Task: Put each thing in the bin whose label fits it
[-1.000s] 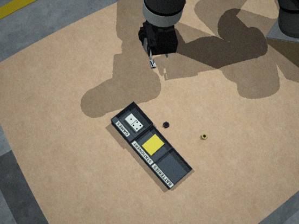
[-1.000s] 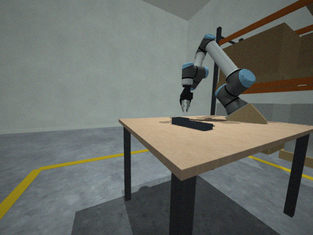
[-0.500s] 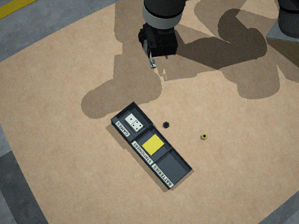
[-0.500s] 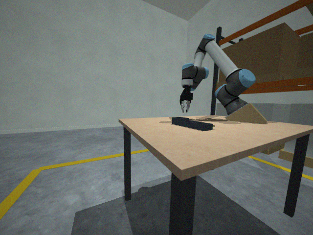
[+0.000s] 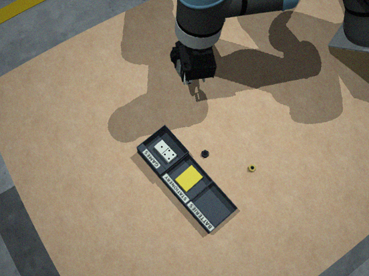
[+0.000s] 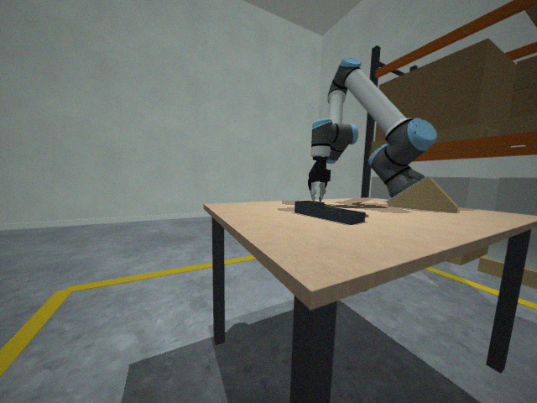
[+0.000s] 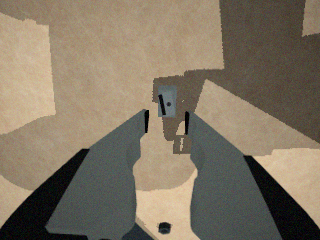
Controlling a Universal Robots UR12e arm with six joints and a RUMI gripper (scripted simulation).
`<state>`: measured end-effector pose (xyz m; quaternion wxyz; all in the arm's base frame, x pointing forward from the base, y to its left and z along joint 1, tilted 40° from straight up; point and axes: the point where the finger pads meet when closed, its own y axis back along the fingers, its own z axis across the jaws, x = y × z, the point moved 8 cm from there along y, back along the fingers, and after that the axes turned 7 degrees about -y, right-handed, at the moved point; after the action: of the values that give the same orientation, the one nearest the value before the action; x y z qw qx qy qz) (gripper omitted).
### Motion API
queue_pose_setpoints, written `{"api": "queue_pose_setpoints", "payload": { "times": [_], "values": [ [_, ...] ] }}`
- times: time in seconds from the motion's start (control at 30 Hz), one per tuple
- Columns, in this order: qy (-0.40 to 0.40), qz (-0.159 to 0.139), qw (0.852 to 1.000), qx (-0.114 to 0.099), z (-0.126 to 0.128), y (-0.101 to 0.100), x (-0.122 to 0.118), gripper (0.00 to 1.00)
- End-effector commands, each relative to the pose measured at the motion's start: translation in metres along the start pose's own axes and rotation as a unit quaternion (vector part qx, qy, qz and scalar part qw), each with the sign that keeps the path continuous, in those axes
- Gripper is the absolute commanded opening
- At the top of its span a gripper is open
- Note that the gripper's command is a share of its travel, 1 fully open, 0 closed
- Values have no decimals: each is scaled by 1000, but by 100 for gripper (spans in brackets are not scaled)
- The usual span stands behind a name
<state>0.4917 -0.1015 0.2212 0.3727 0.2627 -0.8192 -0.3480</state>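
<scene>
A small grey pencil sharpener [image 7: 167, 102] lies on the table in shadow, just beyond my fingertips in the wrist view. My gripper [image 7: 167, 112] [image 5: 190, 77] [image 6: 317, 197] hangs low over it, fingers a little apart with nothing between them. The top view mostly hides the sharpener under the gripper. Three joined dark bins [image 6: 329, 213] lie nearer the front. The GAMES bin [image 5: 150, 158] holds a white domino [image 5: 165, 151]. The STATIONERY bin [image 5: 176, 187] holds a yellow pad [image 5: 189, 177]. The BATTERIES bin [image 5: 212, 205] is empty.
A black nut [image 5: 205, 152] [image 7: 164, 227] lies on the table right behind the bins. A yellow nut [image 5: 251, 168] lies further right. The arm's base block [image 5: 368, 57] stands at the back right corner of the table [image 6: 346, 260].
</scene>
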Motion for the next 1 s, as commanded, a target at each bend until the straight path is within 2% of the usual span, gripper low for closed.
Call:
{"api": "queue_pose_setpoints", "payload": {
  "times": [0.0, 0.5, 0.97],
  "values": [
    [0, 0, 1000, 1, -1, -8, 0, 18],
    [0, 0, 1000, 1, -1, -20, 0, 18],
    [0, 0, 1000, 1, 0, -20, 0, 18]
  ]
}}
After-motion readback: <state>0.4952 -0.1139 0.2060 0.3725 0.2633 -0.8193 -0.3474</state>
